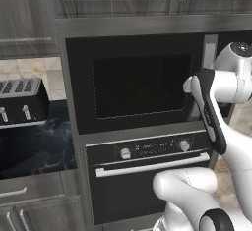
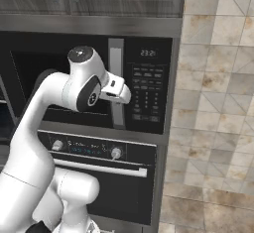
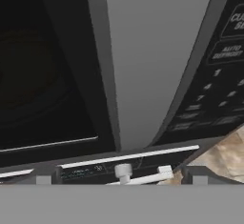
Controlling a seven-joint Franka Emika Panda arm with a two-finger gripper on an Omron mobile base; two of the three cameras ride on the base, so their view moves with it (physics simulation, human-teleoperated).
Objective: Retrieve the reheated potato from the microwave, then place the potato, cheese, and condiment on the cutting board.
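— Up at the microwave (image 1: pixel 135 85), what's the gripper (image 3: pixel 121 178) doing?
— Jaws spread wide, holding nothing, right by the grey door handle (image 2: pixel 116 83).
— Door?
— Closed. Something dim sits behind the glass, maybe the turntable; I can't tell.
— Below?
— Oven (image 1: pixel 147 176).

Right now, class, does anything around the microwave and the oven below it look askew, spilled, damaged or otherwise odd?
Nothing stands out. The microwave door sits flush and shut, its grey handle upright, the oven below closed with its bar handle in place. No spills or damage show on either.
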